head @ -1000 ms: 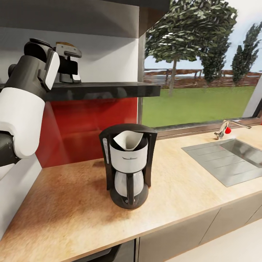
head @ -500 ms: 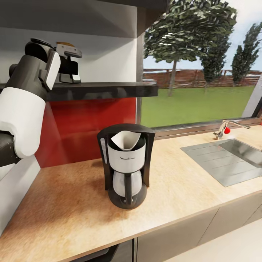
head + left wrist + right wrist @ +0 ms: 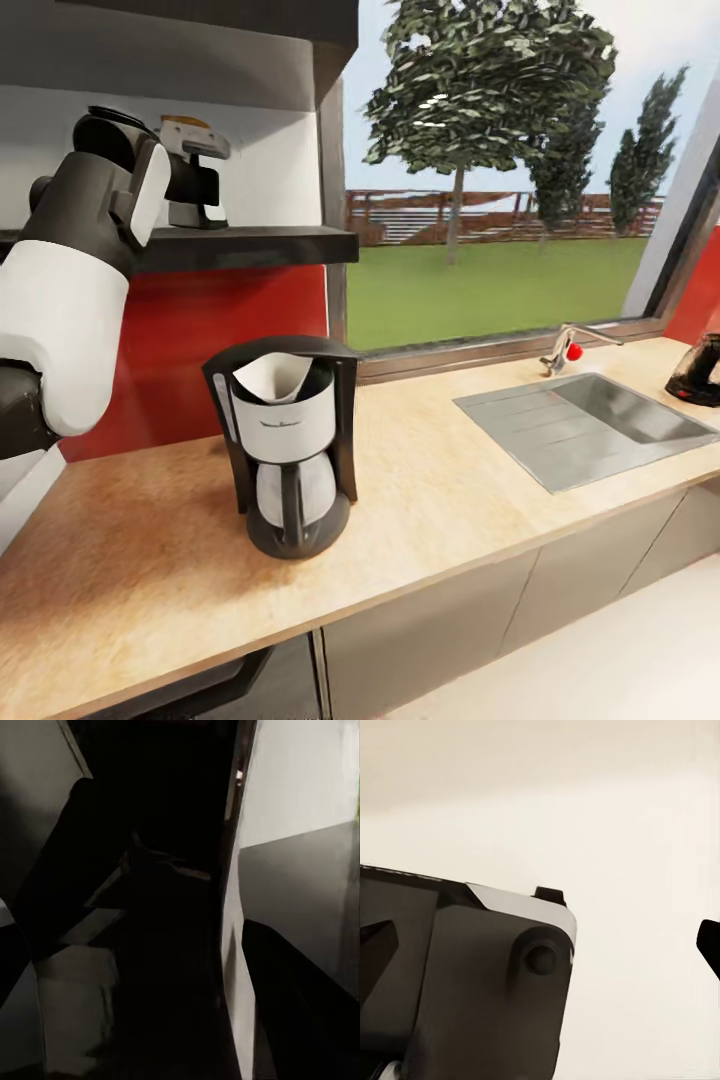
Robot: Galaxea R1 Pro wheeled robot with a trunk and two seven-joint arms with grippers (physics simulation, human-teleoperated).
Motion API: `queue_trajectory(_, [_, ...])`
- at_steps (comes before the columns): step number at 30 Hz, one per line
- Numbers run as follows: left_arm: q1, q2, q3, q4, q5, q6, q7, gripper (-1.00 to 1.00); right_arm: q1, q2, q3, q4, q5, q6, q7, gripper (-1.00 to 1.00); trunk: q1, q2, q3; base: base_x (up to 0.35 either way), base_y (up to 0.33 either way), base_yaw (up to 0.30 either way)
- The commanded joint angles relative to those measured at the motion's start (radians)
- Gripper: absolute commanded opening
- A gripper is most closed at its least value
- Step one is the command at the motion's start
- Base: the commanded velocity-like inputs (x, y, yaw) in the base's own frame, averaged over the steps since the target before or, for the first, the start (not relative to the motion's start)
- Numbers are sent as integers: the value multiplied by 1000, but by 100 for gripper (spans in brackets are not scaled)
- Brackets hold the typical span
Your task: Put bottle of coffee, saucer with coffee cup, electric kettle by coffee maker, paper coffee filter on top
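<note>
- Shelf first: the left hand [image 3: 195, 185] is held up at the kitchen shelf [image 3: 250, 243], at about 10 o'clock in the head view, wrapped around the bottle of coffee [image 3: 188, 160]. Only the golden-tan cap and a sliver of white label show between the dark fingers, so I judge it clenched on the bottle, though the grip itself is mostly hidden. The left wrist view is too dark to confirm it.
- Bottle axis: the bottle appears to stand upright, cap up, with the hand closing on it from the side.
- Key relation: the coffee maker [image 3: 285, 445] stands on the surface [image 3: 450, 490] toward 5 o'clock from the hand, well below the shelf. The left arm is plainly the nearer one for the carry down.
- Container: the paper coffee filter [image 3: 272, 375] already rests in the open top of the coffee maker; the glass carafe sits in its bay below.
- Sink [image 3: 585, 425]: a steel basin set into the surface at 3 o'clock, well apart from the machine.
- Electric kettle [image 3: 700, 370]: a dark shape at the far right edge, cut off by the frame, beyond the sink.
- Right hand: I cannot tell its state from the right wrist view.
</note>
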Motion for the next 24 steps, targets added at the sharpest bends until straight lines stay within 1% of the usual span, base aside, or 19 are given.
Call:
queue_trajectory(1, [-1, 1, -4, -1, -7, 4, -4, -100, -1, 0, -9, 1, 10, -3, -4, 100, 0, -2, -2, -178, -251, -266])
queue_trajectory(9, [-1, 4, -6, -1, -7, 4, -3, -100, 0, 1, -9, 1, 11, -4, -2, 100, 0, -2, 3, -182, -249, -282])
queue_trajectory(20, [-1, 0, -3, -2, -6, 3, -1, -100, -1, 1, -8, 3, 11, -4, -2, 100, 0, -2, 8, -175, -248, -286])
queue_trajectory(22, [-1, -3, -1, -5, -4, 3, 0, -100, -1, 1, -8, 3, 11, -4, -2, 100, 0, -2, 9, -174, -249, -286])
queue_trajectory(24, [-1, -13, 0, -23, -4, 4, 0, -100, -1, 1, -8, 3, 11, -4, -2, 100, 0, -2, 11, -170, -249, -286])
